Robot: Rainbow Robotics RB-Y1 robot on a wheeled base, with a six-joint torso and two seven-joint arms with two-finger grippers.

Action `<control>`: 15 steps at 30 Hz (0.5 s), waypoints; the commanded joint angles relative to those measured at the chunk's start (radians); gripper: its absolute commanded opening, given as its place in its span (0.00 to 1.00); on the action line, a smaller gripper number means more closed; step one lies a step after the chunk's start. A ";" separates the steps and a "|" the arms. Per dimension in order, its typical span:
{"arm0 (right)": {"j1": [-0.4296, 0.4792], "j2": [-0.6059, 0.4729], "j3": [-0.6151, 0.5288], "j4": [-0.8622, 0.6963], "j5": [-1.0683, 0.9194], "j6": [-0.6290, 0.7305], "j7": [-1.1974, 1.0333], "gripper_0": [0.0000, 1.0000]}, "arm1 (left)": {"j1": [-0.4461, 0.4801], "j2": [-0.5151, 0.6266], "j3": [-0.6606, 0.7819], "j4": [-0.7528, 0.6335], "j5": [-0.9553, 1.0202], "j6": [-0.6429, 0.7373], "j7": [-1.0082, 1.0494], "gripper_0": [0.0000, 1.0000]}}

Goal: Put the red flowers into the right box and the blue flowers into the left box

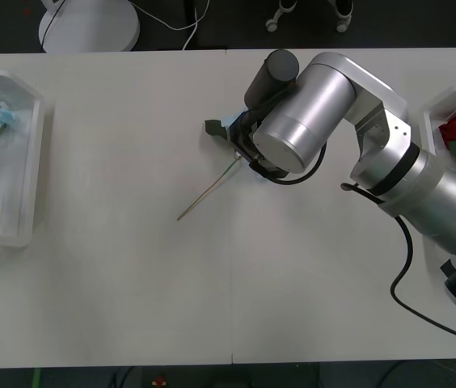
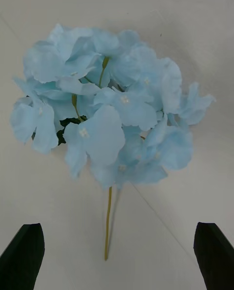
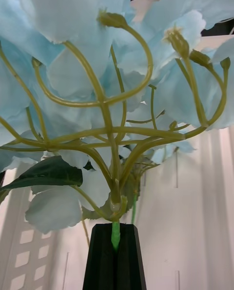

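RIGHT GRIPPER: black fingers apart, poised over pale-blue fabric hydrangea cluster lying loose mid-table | LEFT GRIPPER: clamped on second blue cluster's thin green stem | RISK: closing on petals, not stem; slipping loose.

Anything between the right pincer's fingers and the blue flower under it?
No. In the right wrist view the right pincer is open above the blue flower; bare table and the flower's stem lie between.
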 commanded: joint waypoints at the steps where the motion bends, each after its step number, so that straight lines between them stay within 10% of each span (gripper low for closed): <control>1: -0.066 0.063 0.012 0.048 0.035 -0.033 -0.045 0.88 | -0.092 0.020 0.059 0.097 -0.076 -0.022 0.049 0.00; 15: -0.096 0.138 0.035 0.174 0.105 -0.107 -0.019 0.88 | -0.121 0.049 0.070 0.457 -0.212 -0.286 0.078 0.00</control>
